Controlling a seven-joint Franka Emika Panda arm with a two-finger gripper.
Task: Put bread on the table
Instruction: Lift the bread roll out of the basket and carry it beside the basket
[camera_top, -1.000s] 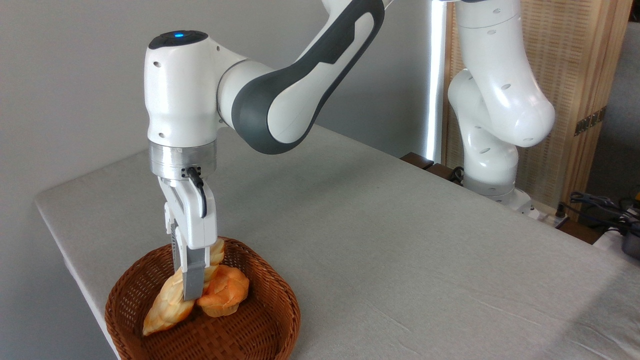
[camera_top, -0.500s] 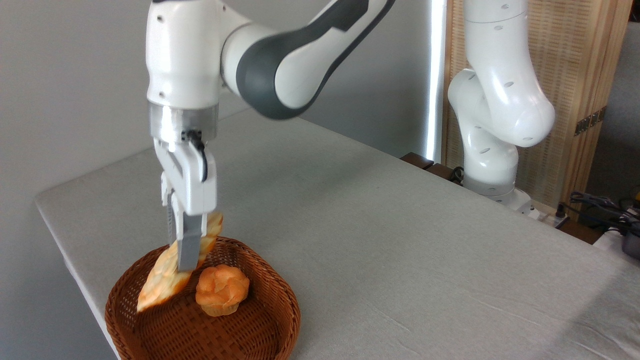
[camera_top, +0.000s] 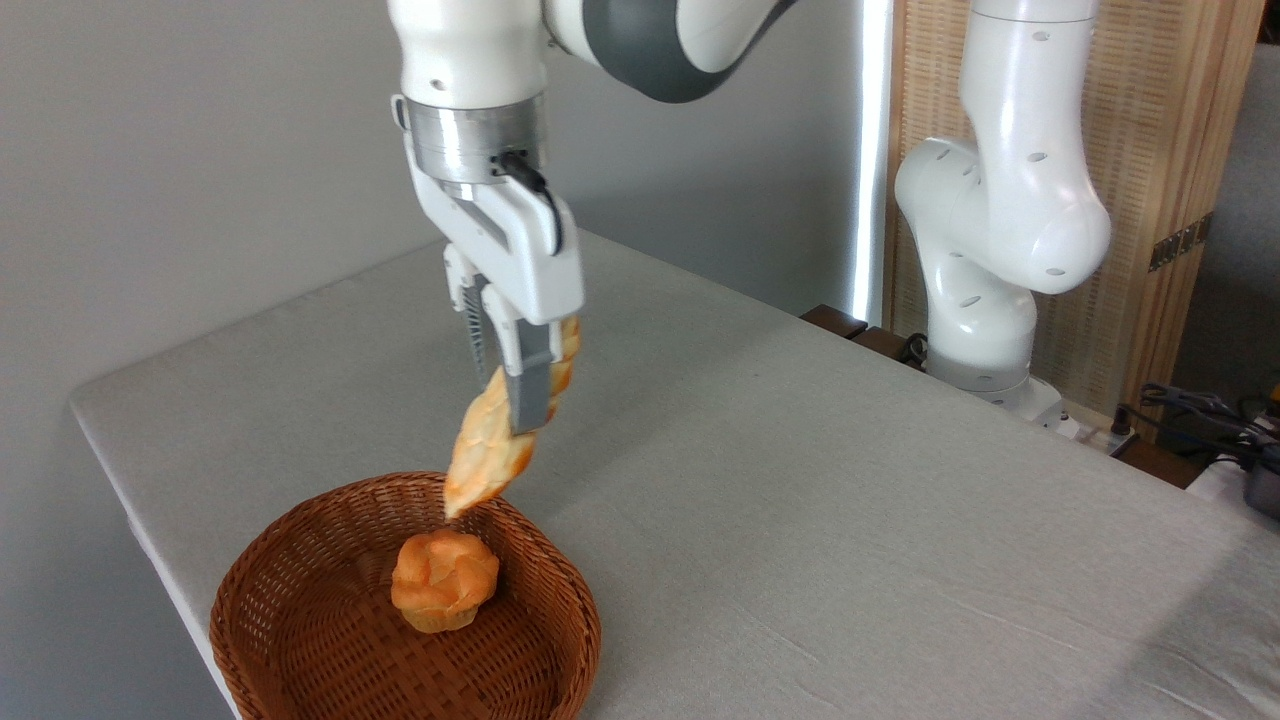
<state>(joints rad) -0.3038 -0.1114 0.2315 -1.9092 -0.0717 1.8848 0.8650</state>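
Grey-clothed table (camera_top: 800, 520) is carrying a wicker basket (camera_top: 300, 640) at its near left corner, while the gripper (camera_top: 520, 415), fingers closing on the upper half of the bread (camera_top: 480, 455), is holding it aloft over the basket's far rim, a bun (camera_top: 443, 582) lying inside; lift done, setting down remaining.

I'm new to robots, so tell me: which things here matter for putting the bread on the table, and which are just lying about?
Part of the job:
- bread
- gripper
- table

Just lying about:
- basket
- small bun
- cables
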